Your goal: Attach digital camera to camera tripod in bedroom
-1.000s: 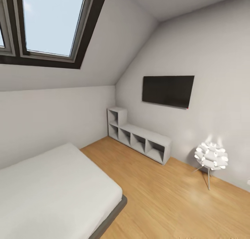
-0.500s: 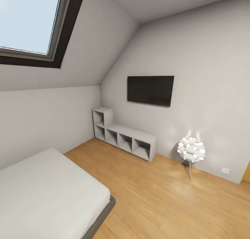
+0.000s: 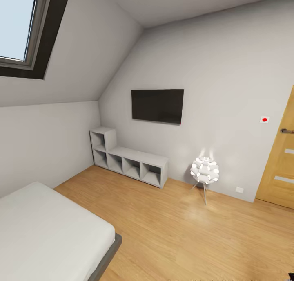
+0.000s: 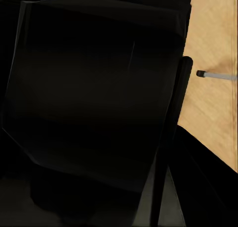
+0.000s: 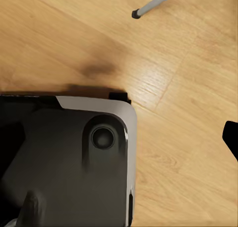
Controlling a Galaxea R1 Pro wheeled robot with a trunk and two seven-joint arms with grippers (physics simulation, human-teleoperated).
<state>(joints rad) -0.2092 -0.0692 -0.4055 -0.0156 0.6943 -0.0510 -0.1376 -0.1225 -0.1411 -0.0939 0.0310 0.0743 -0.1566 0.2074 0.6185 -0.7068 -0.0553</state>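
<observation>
The head camera is taking in the bedroom: a white bed (image 3: pixel 49 228) at the near left, a low cube shelf (image 3: pixel 128 158) along the far wall under a dark wall screen (image 3: pixel 157 105), a lit white ball lamp (image 3: pixel 204 171) on thin legs, a wooden door (image 3: pixel 281 162) at the right, a roof window (image 3: pixel 18 25) at the upper left and a wood floor (image 3: pixel 183 236). No camera is turning up in these views. In the wrist views a thin silver leg with a black foot is resting on the floor, in the left wrist view (image 4: pixel 218 76) and in the right wrist view (image 5: pixel 153 3); it may be a tripod leg or a lamp leg, cannot tell which. The left wrist view is looking mostly at dark robot body, and the right wrist view is looking at a black and grey base panel (image 5: pixel 74 157) over floor. Cannot tell how either set of jaws is standing. The robot looks to be searching the room. Judging from the task, the camera will be light, rigid, smooth and somewhat fragile, so grip the body's flat sides, away from lens and button. The tripod will be stiff but tippy, so press down gently over the head.
</observation>
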